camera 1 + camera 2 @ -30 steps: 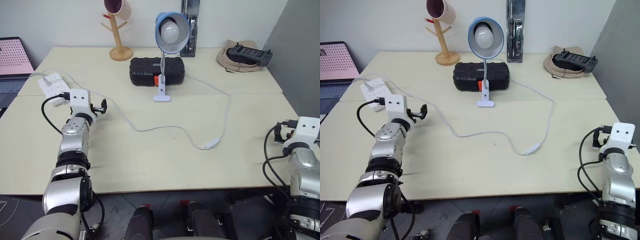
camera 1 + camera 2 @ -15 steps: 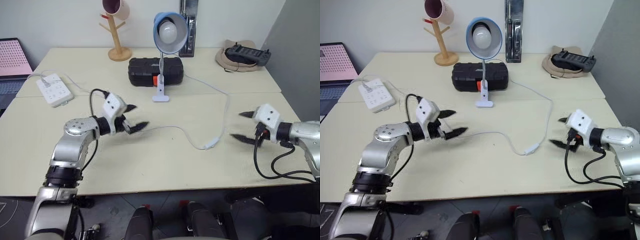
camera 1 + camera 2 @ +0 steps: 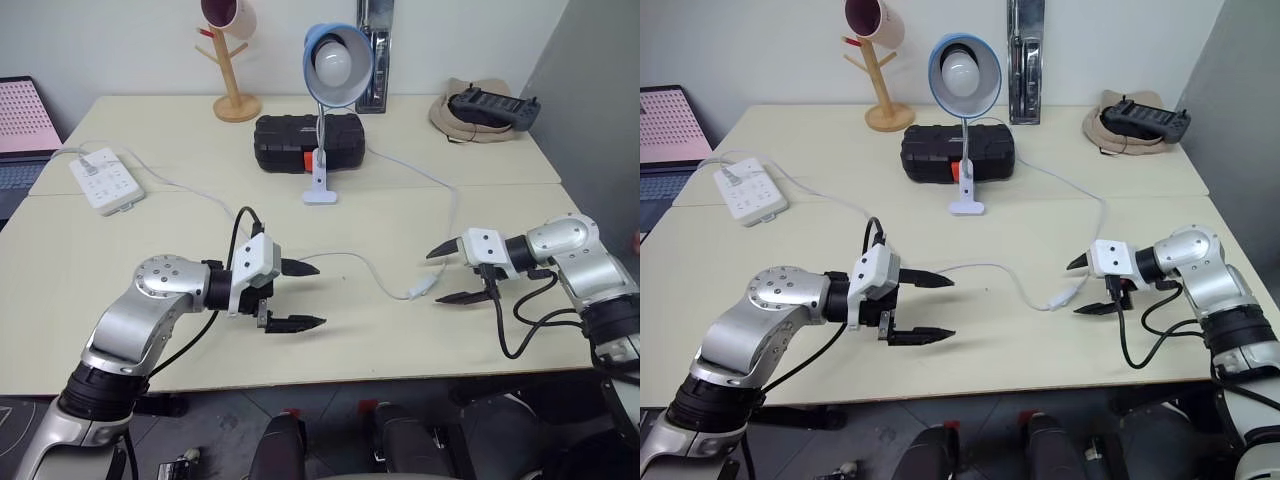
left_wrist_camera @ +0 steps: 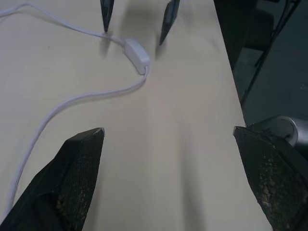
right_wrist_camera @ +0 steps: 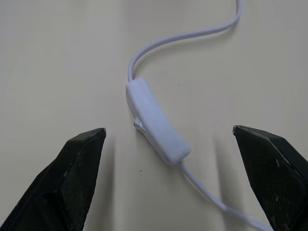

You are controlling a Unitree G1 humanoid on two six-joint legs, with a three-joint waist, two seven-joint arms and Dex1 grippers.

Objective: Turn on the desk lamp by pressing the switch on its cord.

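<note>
Both arms have swung inward from the tabletop's side edges; the right pincer [image 3: 1087, 288], wide open, now faces the switch [image 3: 1066, 296] near the front edge; the left pincer [image 3: 928, 307] gapes empty; pressing looks next.

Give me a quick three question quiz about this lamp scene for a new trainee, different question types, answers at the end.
1. True or false: the right gripper is shut on the switch.
2. Which gripper is nearer the switch: A left, B right?
3. Fill in: the lamp stands in front of a black ___.

Key: 1 false, its fingers stand open either side of the switch, which lies on the table. 2 B. 3 case.
</note>
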